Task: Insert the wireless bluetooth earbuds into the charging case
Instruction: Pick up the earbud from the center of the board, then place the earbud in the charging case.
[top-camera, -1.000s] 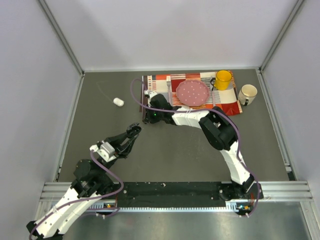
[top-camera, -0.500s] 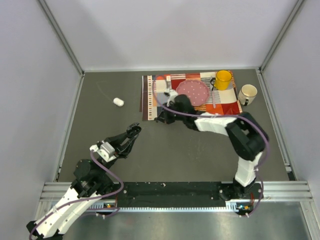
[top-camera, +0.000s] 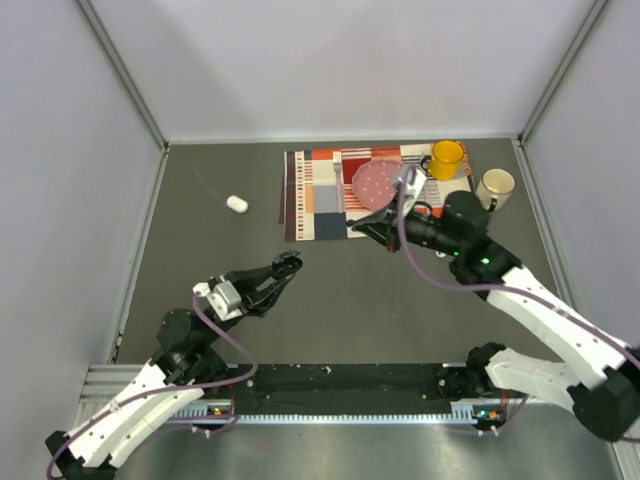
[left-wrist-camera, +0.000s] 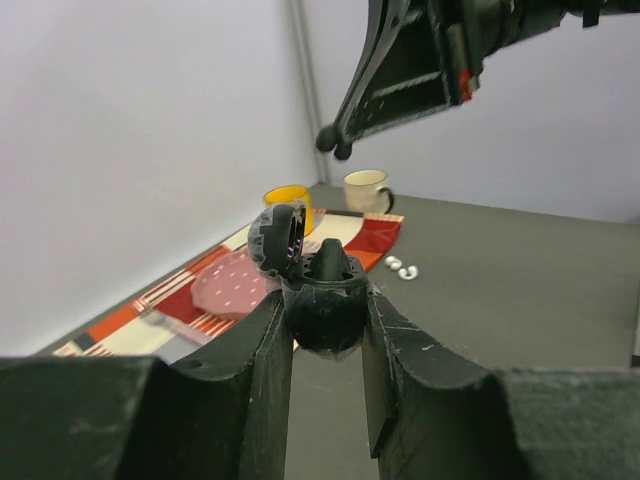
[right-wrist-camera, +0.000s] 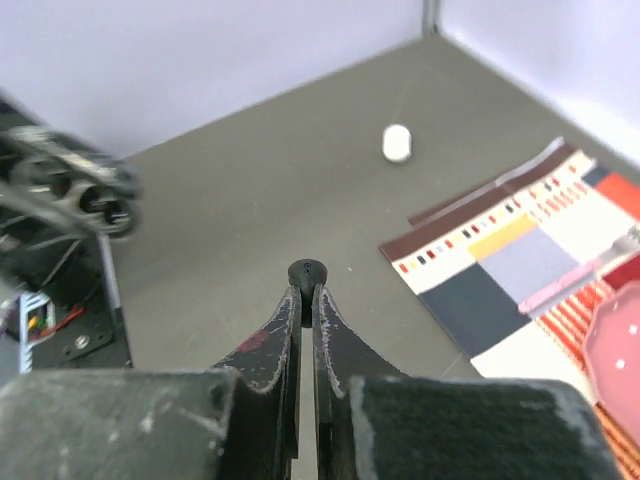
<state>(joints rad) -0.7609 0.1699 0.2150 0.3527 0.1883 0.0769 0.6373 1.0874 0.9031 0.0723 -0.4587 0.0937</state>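
My left gripper (top-camera: 289, 263) is shut on the open black charging case (left-wrist-camera: 324, 302), held above the grey table with its lid (left-wrist-camera: 277, 239) tipped up to the left. A dark bump, perhaps a bud, stands in the case. My right gripper (top-camera: 359, 228) is shut on a tiny black earbud (right-wrist-camera: 306, 273) pinched at its fingertips. It hangs over the near edge of the placemat, up and right of the case, and shows in the left wrist view (left-wrist-camera: 336, 141). Two white earbuds (left-wrist-camera: 402, 267) lie together on the table beyond the case.
A patchwork placemat (top-camera: 316, 205) at the back carries a pink plate (top-camera: 374, 185) and a yellow mug (top-camera: 446, 159). A white mug (top-camera: 494, 187) stands to its right. A white oval pod (top-camera: 236, 204) lies at back left, also in the right wrist view (right-wrist-camera: 397, 143).
My right arm has swung right and pulled back from the placemat's left end, its gripper now by the plate. My left gripper has moved a little right with the case.
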